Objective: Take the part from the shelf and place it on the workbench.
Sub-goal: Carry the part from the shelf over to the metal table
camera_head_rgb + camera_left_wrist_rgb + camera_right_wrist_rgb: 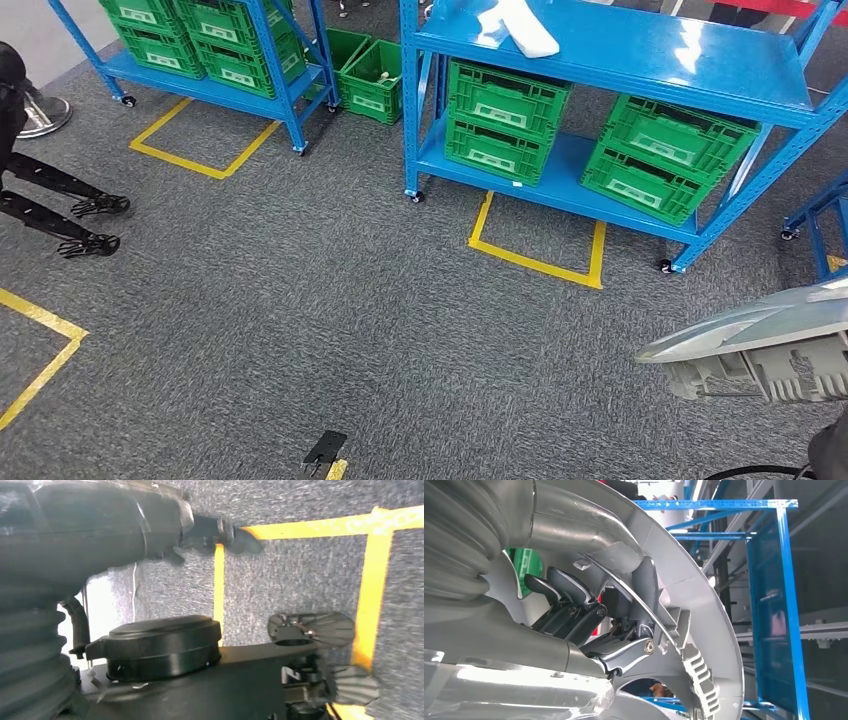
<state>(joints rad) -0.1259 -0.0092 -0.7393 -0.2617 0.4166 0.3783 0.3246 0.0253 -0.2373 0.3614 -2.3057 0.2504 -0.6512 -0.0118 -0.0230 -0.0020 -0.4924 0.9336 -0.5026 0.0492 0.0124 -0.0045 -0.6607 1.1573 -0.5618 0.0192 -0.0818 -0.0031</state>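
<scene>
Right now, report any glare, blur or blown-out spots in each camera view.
Head view: sharp overall, white glare on the blue shelf top and a bright sheen on the silver part. Left wrist view: motion-smeared, with a blown-out white patch behind the dark body parts. Right wrist view: the robot hand is crisp, the blue racking behind soft.

My right hand, dark-fingered, grips the silver-grey part. Blue shelves carry green crates; yellow tape lines the speckled grey carpet.
</scene>
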